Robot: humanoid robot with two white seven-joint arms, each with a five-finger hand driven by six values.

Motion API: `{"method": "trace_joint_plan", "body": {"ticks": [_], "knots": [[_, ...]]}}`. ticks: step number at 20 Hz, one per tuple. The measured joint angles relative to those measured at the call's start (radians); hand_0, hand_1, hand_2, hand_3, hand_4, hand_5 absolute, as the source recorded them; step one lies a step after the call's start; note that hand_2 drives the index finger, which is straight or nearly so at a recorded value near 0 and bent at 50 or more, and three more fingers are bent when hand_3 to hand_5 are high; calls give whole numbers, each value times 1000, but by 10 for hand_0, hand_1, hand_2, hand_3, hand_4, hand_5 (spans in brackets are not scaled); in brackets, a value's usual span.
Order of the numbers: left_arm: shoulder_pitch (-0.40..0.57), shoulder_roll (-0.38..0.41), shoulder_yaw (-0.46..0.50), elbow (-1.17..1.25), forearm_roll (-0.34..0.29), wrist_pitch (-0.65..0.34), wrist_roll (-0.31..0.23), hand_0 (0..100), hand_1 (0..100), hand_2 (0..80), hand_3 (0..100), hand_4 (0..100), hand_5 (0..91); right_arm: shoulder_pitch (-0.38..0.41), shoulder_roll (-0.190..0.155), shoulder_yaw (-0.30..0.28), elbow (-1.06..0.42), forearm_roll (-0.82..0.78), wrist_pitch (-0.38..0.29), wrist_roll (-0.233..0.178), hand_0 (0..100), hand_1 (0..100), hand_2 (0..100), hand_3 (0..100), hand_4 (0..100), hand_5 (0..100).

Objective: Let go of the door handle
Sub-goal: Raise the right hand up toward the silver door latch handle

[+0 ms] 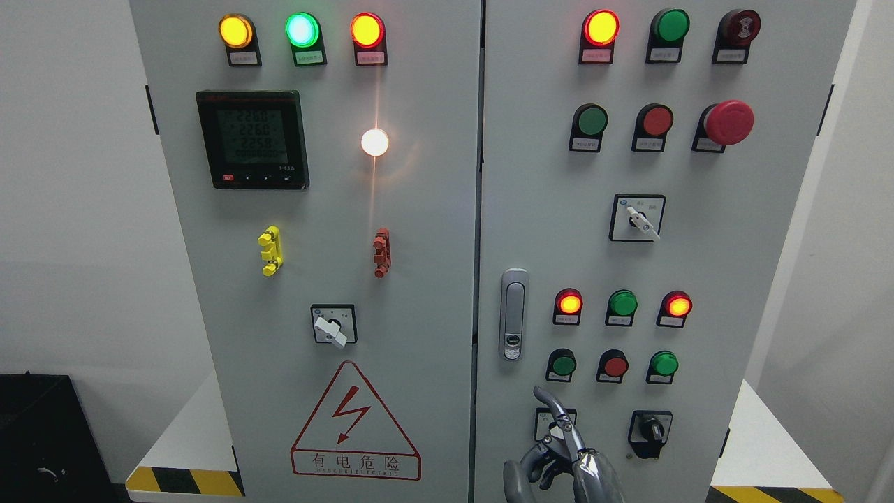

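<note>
The right hand rises from the bottom edge, below the door handle and slightly to its right. One metal finger points up while the others are loosely bent; the hand grips nothing. Its fingertip stops short of the handle, leaving a clear gap.

The door handle is a slim, upright silver latch with a keyhole near its lower end. It lies flat against the right door of a grey electrical cabinet, just beside the centre seam.

To the right of the handle are two rows of three round buttons, red and green, two of them glowing. Below these sits a black rotary switch. Above and right of the handle is a white selector knob, and higher still a large red mushroom button.

To the left of the handle, on the left door, are a second white selector, a red warning triangle with a lightning bolt, and a dark digital meter further up.

The cabinet stands on a white platform edged with yellow and black stripes, against a pale wall.
</note>
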Motion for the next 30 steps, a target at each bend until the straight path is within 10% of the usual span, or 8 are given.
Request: {"method": "trace_joint_plan", "body": {"ticks": [30], "knots": [[0,0,0,0,0,0,0,120,556,0,0,0,0,-147,2,3,147,669,32,-83,442,279,69,990,983,1000]]}}
